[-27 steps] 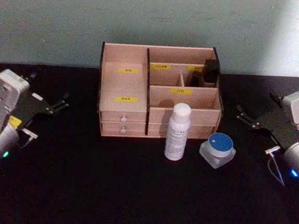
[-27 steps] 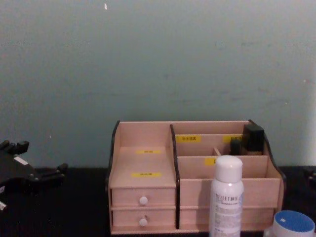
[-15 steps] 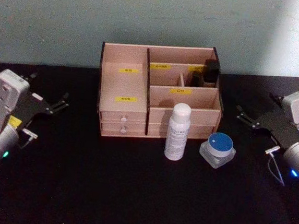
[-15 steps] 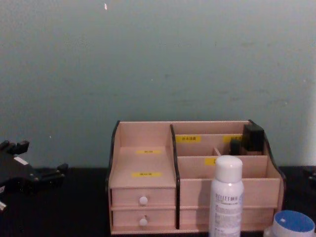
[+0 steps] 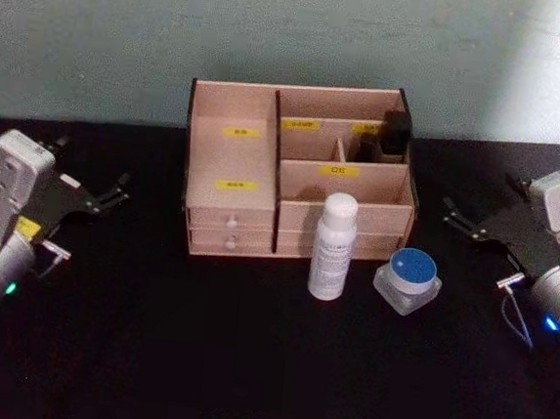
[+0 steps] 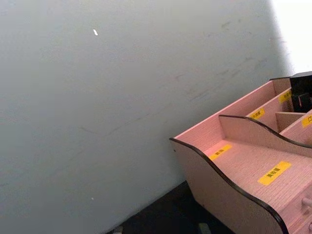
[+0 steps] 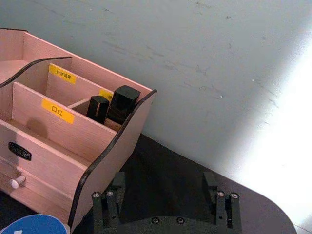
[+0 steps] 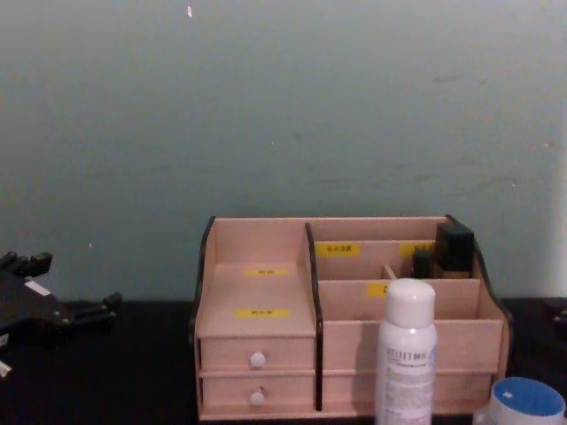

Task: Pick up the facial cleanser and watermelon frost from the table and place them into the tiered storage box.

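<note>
- Pinkish wood made up the tiered storage box (image 5: 238,105), which stood at the back middle of the black bench (image 5: 247,364), against a grey-green wall (image 5: 277,23).
- Two small dark bottles (image 5: 395,133) sat in its rear right compartment. The other compartments I could see into looked bare.
- The facial cleanser (image 5: 332,245) stood upright on the bench just in front of the box's right half, its cap level with the lowest front wall.
- The watermelon frost (image 5: 408,278) sat on the bench just right of the cleanser, a small gap between them, blue lid up.
- The left pincer (image 5: 117,188) hung over the bench's left side, its fingers apart and pointed toward the box. It was well apart from both items, with the box's drawer side between.
- The right pincer (image 5: 453,215) was out at the bench's right side, gripping nothing. In the right wrist view its fingers (image 7: 108,202) stood wide apart, aimed at the box's right end.
- The jar lay nearer this pincer than the cleanser did, a little inward of its tips and not touching them.
</note>
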Controlling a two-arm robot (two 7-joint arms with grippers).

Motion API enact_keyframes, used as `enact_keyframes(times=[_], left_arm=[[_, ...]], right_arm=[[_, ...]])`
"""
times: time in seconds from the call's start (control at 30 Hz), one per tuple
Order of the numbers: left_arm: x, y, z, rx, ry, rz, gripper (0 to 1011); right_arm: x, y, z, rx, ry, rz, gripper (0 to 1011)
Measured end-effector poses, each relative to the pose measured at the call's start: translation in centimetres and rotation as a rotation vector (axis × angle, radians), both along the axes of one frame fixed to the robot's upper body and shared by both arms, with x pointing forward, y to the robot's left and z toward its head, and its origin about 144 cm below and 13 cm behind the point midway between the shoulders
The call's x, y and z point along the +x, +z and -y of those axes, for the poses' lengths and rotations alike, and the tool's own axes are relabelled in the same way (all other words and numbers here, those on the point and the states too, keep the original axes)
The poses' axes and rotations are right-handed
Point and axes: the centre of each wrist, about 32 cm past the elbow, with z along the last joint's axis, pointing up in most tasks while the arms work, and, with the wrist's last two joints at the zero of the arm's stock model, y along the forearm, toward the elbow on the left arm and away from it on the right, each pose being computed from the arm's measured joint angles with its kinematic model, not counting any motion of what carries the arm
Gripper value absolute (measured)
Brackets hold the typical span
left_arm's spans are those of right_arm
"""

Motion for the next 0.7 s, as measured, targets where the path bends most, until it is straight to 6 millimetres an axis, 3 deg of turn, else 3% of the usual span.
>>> enact_keyframes(times=[0.7], left_arm=[[0.0, 0.0, 0.0, 0.0, 0.0, 0.0, 1001]], right_arm=[[0.0, 0.0, 0.0, 0.0, 0.0, 0.0, 1003]])
